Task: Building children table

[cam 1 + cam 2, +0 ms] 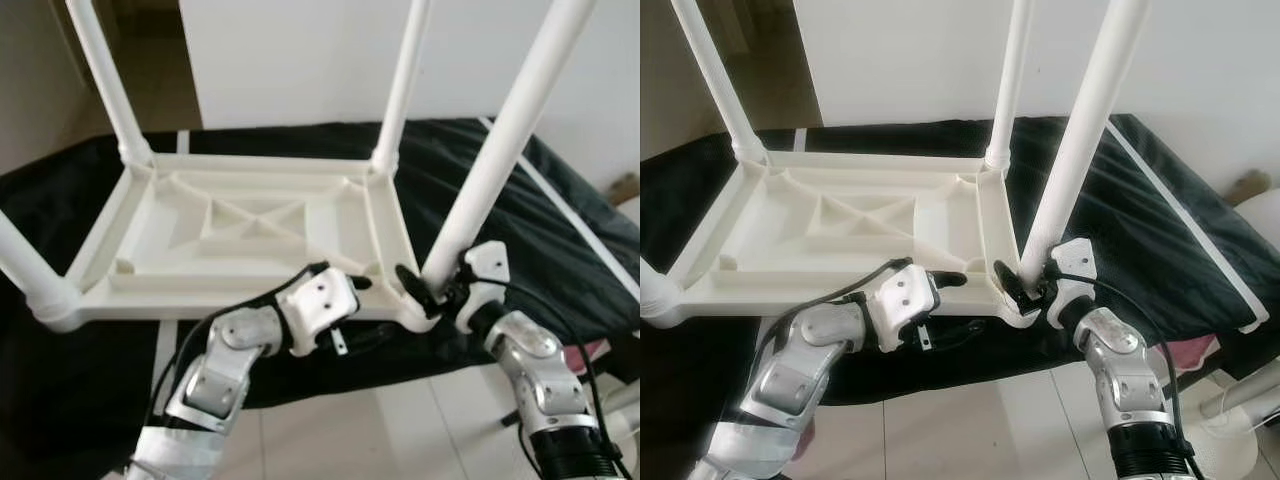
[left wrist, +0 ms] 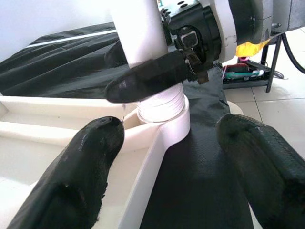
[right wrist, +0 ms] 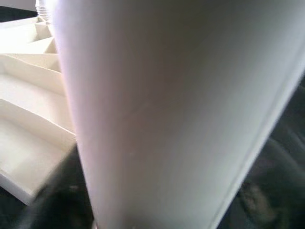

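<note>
Here, right end effector (image 1: 425, 290) clamps corner leg (image 1: 500, 150); left end effector (image 2: 167, 157) gapes beside tabletop edge (image 1: 230, 300).

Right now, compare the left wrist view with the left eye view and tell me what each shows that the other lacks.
The left wrist view alone shows the ribbed base of the table leg seated in its corner socket, with a right gripper finger pressed across it, and the left gripper open astride the table's edge.

The left eye view alone shows the whole upturned white tabletop lying on the black cloth, with the other legs standing up from it.

Both show the right gripper clamped on the near right leg.
</note>
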